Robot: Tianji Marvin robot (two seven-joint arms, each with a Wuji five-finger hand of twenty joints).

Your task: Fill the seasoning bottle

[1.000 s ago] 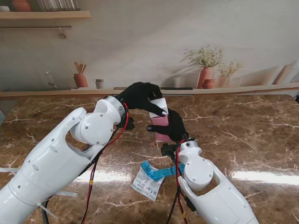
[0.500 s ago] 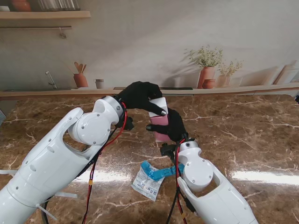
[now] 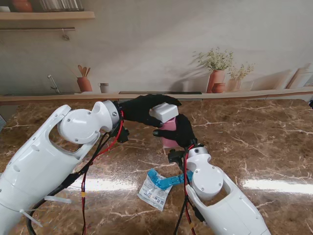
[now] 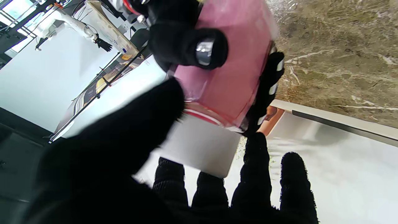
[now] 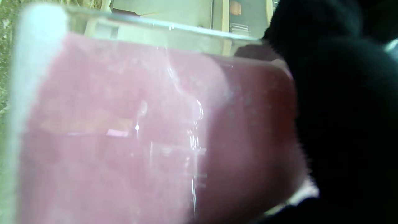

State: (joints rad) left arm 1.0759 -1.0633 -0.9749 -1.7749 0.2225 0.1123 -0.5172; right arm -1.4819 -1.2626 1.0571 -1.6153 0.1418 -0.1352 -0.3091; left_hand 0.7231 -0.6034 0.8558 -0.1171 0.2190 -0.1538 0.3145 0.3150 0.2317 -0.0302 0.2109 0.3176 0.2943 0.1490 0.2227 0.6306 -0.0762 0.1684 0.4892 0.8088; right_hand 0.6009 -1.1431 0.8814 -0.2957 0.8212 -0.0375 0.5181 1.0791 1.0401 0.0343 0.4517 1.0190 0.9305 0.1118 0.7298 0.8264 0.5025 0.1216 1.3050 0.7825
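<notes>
A clear seasoning bottle (image 3: 168, 128) filled with pink powder is held up above the table's middle, and my right hand (image 3: 182, 131) is shut around its body. The pink bottle (image 5: 149, 133) fills the right wrist view, and my black thumb covers one side. My left hand (image 3: 143, 108) is opening around the white square lid (image 3: 163, 112), turned but still on the bottle's top. In the left wrist view the lid (image 4: 199, 146) sits between my fingers, against the mouth of the bottle (image 4: 230, 71).
A torn seasoning sachet (image 3: 154, 192) with a blue strip (image 3: 168, 180) lies on the marble table (image 3: 254, 142) near my right forearm. A low ledge (image 3: 244, 93) with vases runs along the far edge.
My left arm has rolled and swung leftward. The white lid has turned and is still on the bottle. The right hand and bottle have stayed put.
</notes>
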